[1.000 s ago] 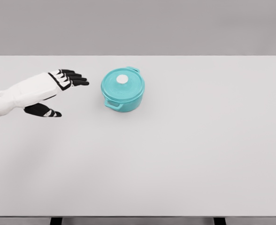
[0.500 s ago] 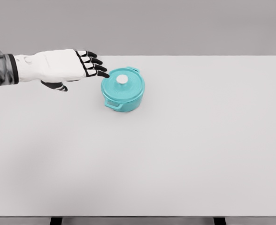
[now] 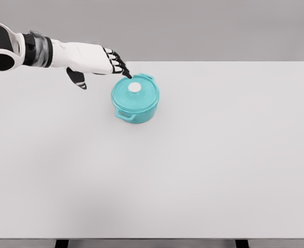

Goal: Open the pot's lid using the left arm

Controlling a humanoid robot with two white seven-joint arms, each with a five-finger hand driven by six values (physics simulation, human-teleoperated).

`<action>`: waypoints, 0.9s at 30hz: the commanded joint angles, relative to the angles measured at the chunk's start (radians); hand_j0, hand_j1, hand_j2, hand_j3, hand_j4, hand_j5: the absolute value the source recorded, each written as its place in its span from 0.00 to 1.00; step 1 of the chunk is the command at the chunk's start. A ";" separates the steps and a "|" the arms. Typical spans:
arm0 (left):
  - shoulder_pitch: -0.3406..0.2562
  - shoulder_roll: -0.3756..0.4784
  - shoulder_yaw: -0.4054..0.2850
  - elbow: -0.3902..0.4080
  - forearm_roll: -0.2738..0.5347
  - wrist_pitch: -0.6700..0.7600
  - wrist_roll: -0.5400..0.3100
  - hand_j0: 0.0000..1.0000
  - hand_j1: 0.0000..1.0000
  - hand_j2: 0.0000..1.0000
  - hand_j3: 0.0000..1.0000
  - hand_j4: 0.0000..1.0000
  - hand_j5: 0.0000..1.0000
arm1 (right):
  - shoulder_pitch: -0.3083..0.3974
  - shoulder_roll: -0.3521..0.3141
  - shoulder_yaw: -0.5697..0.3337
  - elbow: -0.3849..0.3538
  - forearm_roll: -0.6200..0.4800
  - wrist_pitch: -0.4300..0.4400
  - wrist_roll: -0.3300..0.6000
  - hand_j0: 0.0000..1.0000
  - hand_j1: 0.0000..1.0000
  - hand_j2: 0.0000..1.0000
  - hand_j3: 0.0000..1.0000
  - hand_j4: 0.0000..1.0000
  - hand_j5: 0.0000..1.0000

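A teal pot with two side handles stands on the white table, left of the middle and toward the back. Its teal lid sits closed on it, with a round white knob on top. My left hand reaches in from the upper left and hovers just above and left of the lid. Its black fingertips point down toward the knob's left side, and the thumb hangs below the palm. The hand is open and holds nothing. The right arm is out of view.
The table's far edge runs just behind the pot. Grey wall fills the background. Two dark table legs show at the bottom edge.
My left arm has risen and swung right, from beside the pot to above the lid's left rim. The fingers now tilt downward. Pot and lid have not moved.
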 commanded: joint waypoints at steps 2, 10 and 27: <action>-0.015 -0.027 -0.061 0.021 0.039 0.002 0.000 1.00 1.00 1.00 1.00 1.00 1.00 | 0.000 0.000 0.000 0.000 0.000 0.000 0.000 1.00 1.00 1.00 1.00 1.00 1.00; -0.035 -0.153 -0.087 0.130 0.025 0.002 0.000 1.00 1.00 1.00 1.00 1.00 1.00 | 0.000 0.000 0.000 0.000 0.000 0.000 0.000 1.00 1.00 1.00 1.00 1.00 1.00; -0.041 -0.254 -0.086 0.358 -0.038 0.002 0.000 1.00 1.00 1.00 1.00 1.00 1.00 | 0.000 0.000 0.000 0.000 0.000 0.000 0.000 1.00 1.00 1.00 1.00 1.00 1.00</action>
